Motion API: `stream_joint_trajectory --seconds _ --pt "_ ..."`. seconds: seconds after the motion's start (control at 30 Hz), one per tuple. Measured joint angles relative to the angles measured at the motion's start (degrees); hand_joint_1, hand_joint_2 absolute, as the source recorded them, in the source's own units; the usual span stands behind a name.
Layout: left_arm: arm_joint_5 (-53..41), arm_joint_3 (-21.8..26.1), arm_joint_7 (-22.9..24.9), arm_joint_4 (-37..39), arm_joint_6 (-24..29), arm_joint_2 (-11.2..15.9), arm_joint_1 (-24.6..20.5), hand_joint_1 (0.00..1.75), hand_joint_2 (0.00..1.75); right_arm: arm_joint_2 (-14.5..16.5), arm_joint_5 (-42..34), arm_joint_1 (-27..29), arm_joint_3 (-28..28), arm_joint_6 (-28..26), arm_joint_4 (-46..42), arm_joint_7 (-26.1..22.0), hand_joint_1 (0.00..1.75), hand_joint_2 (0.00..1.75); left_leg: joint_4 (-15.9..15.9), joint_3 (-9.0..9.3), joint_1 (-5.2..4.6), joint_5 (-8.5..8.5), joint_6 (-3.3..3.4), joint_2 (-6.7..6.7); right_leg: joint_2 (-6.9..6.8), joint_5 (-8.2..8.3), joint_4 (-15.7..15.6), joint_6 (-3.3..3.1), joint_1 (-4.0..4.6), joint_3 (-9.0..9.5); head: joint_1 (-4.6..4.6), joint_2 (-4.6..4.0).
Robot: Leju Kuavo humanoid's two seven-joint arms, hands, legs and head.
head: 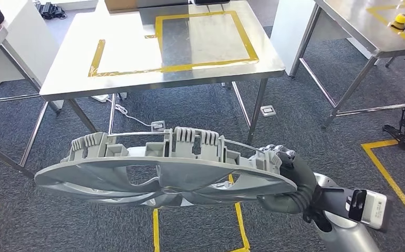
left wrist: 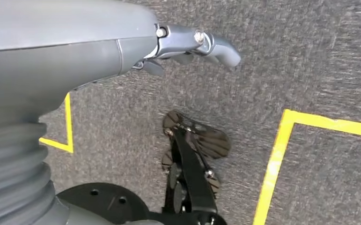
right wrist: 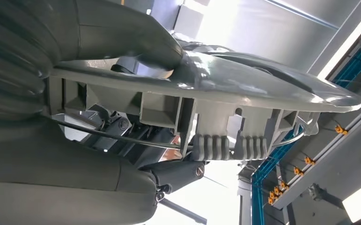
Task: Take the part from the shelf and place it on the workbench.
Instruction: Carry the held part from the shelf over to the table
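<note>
Grey carpet marked with yellow tape runs under a steel workbench [head: 158, 79] ahead of you, its top carrying a yellow taped rectangle [head: 205, 39].

You are in the carrying step, as I judge it: the part [head: 163, 176] (a large grey wheel-cover disc with ribbed clips along its back) is already off the shelf and hangs in the air low in the head view, well short of the bench and tilted nearly upright. Your right hand [head: 287, 176] clamps its rim at the right side, thumb over one face and fingers over the other, which the right wrist view confirms up close. Your left hand [left wrist: 187, 44] hangs over the carpet with nothing in it; its fingers look loosely curled, but I cannot tell for certain whether they are apart or together.

Next, you need to close on the bench and lift the disc above the tabletop edge before setting it flat, probably inside the taped rectangle.

Watch the near edge and the bench legs [head: 257, 107], which sit between you and the target. White cable boxes [head: 158, 125] lie on the floor underneath. A second table [head: 357, 31] stands to the right, bearing a small yellow object [head: 401, 20].
</note>
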Motion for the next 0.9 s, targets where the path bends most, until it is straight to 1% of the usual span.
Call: stream_joint_trajectory --seconds 0.03,0.07,0.1,0.13,0.17,0.2,0.23,0.27,0.3,0.33,0.37,0.4,0.43,0.47,0.5,0.53,0.57,0.6,0.63,0.67,0.7,0.77,0.8,0.83,0.87,0.9 --pt "0.0 0.0 0.0 0.0 0.0 0.0 0.1 0.00 1.75 0.0 0.0 0.0 0.0 0.0 0.0 0.0 1.75 1.75 -2.9 0.46 -0.02 2.35 0.20 0.00 0.04 -0.55 0.0 0.06 0.05 0.75 -0.03 0.00" --pt "0.0 0.0 0.0 0.0 0.0 0.1 0.1 0.00 1.75 0.0 0.0 0.0 0.0 0.0 0.0 0.0 1.75 1.75 -6.9 1.36 -0.08 5.49 0.48 0.01 0.03 -1.12 0.0 0.16 0.08 1.37 -0.07 0.00" --pt "0.0 0.0 0.0 0.0 0.0 0.1 0.2 0.00 1.75 0.0 0.0 0.0 0.0 0.0 0.0 0.0 1.75 1.75 -10.3 2.15 -0.21 7.71 0.75 0.02 0.04 -1.69 0.0 0.35 0.17 1.96 -0.10 0.00" --pt "0.0 0.0 0.0 0.0 0.0 0.1 0.2 0.00 1.75 0.0 0.0 0.0 0.0 0.0 0.1 0.0 1.75 1.75 -12.6 2.76 -0.37 9.26 1.08 0.02 0.06 -2.19 0.1 0.63 0.23 2.29 -0.13 0.00" --pt "0.0 0.0 0.0 0.0 0.0 0.1 0.3 0.00 1.75 0.0 0.0 0.0 0.1 0.0 0.1 0.0 1.75 1.75 -13.8 2.97 -0.51 10.00 1.42 0.02 0.09 -2.50 0.2 0.96 0.27 2.47 -0.14 0.00" --pt "0.0 0.0 0.0 0.0 0.0 0.1 0.3 0.00 1.75 0.0 0.0 0.0 0.1 0.0 0.1 0.0 1.75 1.75 -13.9 3.04 -0.62 9.77 1.76 -0.01 0.13 -2.64 0.3 1.30 0.34 2.65 -0.15 0.00" --pt "0.0 0.0 0.0 0.0 0.0 0.1 0.3 0.00 1.75 0.0 0.0 0.0 0.0 0.0 0.1 0.0 1.75 1.75 -14.0 3.35 -0.54 9.95 2.13 -0.08 0.13 -2.66 0.6 1.58 0.36 2.60 -0.15 0.00" --pt "0.0 0.0 0.0 0.0 0.0 0.1 0.3 0.00 1.75 0.0 0.0 0.0 0.0 0.0 0.1 0.0 1.75 1.75 -14.2 3.69 -0.41 9.94 2.47 -0.12 0.10 -2.54 1.6 1.84 0.36 2.29 -0.11 0.00" --pt "0.0 0.0 0.0 0.0 0.0 0.1 0.3 0.00 1.75 0.0 -0.1 0.0 0.0 0.0 0.1 0.0 1.75 1.75 -14.4 4.16 -0.28 9.77 2.81 -0.16 0.07 -2.63 3.4 2.12 0.33 1.35 -0.02 0.00" --pt "0.0 0.0 0.0 0.0 0.0 0.1 0.3 0.00 1.75 0.0 -0.1 -0.1 0.0 0.0 0.1 -0.1 1.75 1.75 -14.5 4.62 -0.14 9.53 3.08 -0.18 0.03 -3.17 6.2 2.46 0.21 -0.33 0.12 0.00" --pt "0.0 0.0 0.0 -0.1 0.0 0.1 0.2 0.00 1.75 0.0 -0.1 -0.1 -0.1 0.0 0.1 -0.1 1.75 1.75 -14.6 4.96 -0.09 9.19 3.29 -0.17 0.00 -4.29 9.7 2.83 0.04 -2.59 0.27 0.00" --pt "0.0 0.0 0.0 -0.1 0.0 0.1 0.2 0.00 1.75 0.0 -0.2 -0.1 -0.1 0.0 0.1 -0.1 1.75 1.75 -14.6 5.24 -0.08 8.83 3.40 -0.17 -0.02 -5.79 13.2 3.16 -0.15 -5.11 0.38 0.00" --pt "0.0 0.0 0.0 -0.1 0.0 0.1 0.2 0.00 1.75 0.0 -0.2 -0.1 -0.1 0.0 0.2 -0.2 1.75 1.75 -14.6 5.54 -0.07 8.46 3.39 -0.18 -0.02 -7.02 15.9 3.42 -0.32 -7.35 0.44 0.00" --pt "0.0 0.0 0.0 -0.1 0.0 0.1 0.3 0.00 1.75 0.0 -0.1 -0.1 -0.1 0.0 0.2 -0.2 1.75 1.75 -14.6 5.92 -0.07 8.07 3.33 -0.19 -0.03 -7.27 17.0 3.60 -0.45 -8.86 0.50 -0.01" --pt "0.0 0.0 0.0 -0.1 0.0 0.0 0.3 0.00 1.75 0.0 -0.1 0.0 -0.1 0.0 0.2 -0.2 1.75 1.75 -14.6 6.42 -0.05 7.66 3.23 -0.20 -0.04 -6.09 16.1 3.68 -0.55 -9.36 0.56 -0.01" --pt "0.0 0.0 0.0 0.0 0.0 0.0 0.3 0.00 1.75 0.0 -0.1 0.0 -0.1 0.0 0.2 -0.2 1.75 1.75 -14.6 7.04 -0.02 7.20 3.07 -0.22 -0.05 -3.63 13.3 3.66 -0.61 -8.81 0.63 -0.01" --pt "0.0 0.0 0.0 0.0 0.0 0.0 0.3 0.00 1.75 0.0 -0.1 -0.1 -0.2 0.0 0.2 -0.2 1.75 1.75 -14.6 7.69 0.02 6.71 2.87 -0.22 -0.09 -0.47 9.2 3.57 -0.65 -7.56 0.72 -0.01" --pt "0.0 0.0 0.0 -0.1 0.0 -0.1 0.3 0.00 1.75 0.0 -0.1 -0.1 -0.2 0.0 0.2 -0.2 1.75 1.75 -14.5 8.26 0.00 6.25 2.59 -0.23 -0.14 1.56 5.4 3.42 -0.56 -6.26 0.79 0.00" --pt "0.1 0.0 0.0 -0.1 0.0 -0.1 0.2 0.00 1.75 0.0 -0.2 -0.1 -0.3 0.1 0.2 -0.2 1.75 1.75 -14.5 8.58 -0.03 5.85 2.26 -0.22 -0.20 2.39 2.7 3.13 -0.42 -5.28 0.87 0.00" --pt "0.1 0.0 0.0 -0.1 0.0 -0.1 0.2 0.00 1.75 0.0 -0.2 -0.1 -0.3 0.1 0.2 -0.3 1.75 1.75 -14.6 8.71 -0.09 5.52 1.87 -0.20 -0.24 2.68 1.2 2.77 -0.27 -4.78 0.94 0.00" --pt "0.2 0.0 0.0 -0.1 0.0 -0.1 0.1 0.00 1.75 0.0 -0.3 -0.1 -0.3 0.2 0.2 -0.3 1.75 1.75 -14.5 8.86 -0.17 5.43 1.46 -0.18 -0.25 2.15 0.9 2.34 -0.18 -4.68 0.96 0.00" --pt "0.3 0.0 0.0 -0.1 0.0 0.0 0.1 0.00 1.75 -0.1 -0.4 -0.1 -0.4 0.3 0.2 -0.4 1.75 1.75 -14.0 9.12 -0.16 5.22 0.74 -0.11 -0.19 2.60 0.6 1.45 -0.29 -4.10 0.92 0.00" --pt "0.4 0.0 0.0 -0.1 0.0 -0.1 0.1 0.00 1.75 -0.1 -0.4 -0.2 -0.4 0.3 0.3 -0.4 1.75 1.75 -12.8 8.83 -0.13 5.03 0.48 -0.09 -0.19 2.51 0.5 1.07 -0.40 -3.67 0.80 0.00" --pt "0.4 0.0 0.0 -0.1 0.0 -0.1 0.0 0.00 1.75 -0.1 -0.5 -0.2 -0.4 0.4 0.3 -0.4 1.75 1.75 -10.8 7.77 -0.07 4.43 0.28 -0.06 -0.19 2.36 0.4 0.76 -0.44 -3.20 0.67 0.00" --pt "0.5 0.0 -0.1 -0.1 0.0 -0.1 0.0 0.00 1.75 -0.1 -0.6 -0.3 -0.4 0.5 0.3 -0.5 1.75 1.75 -7.7 5.93 -0.02 3.44 0.10 -0.04 -0.22 2.11 0.4 0.52 -0.45 -2.87 0.54 0.00" --pt "0.6 0.0 -0.2 -0.1 0.0 -0.1 0.0 0.00 1.75 -0.1 -0.6 -0.3 -0.4 0.6 0.3 -0.5 1.75 1.75 -4.1 3.63 -0.02 2.09 -0.07 -0.03 -0.21 1.81 0.3 0.32 -0.39 -2.59 0.39 0.00"
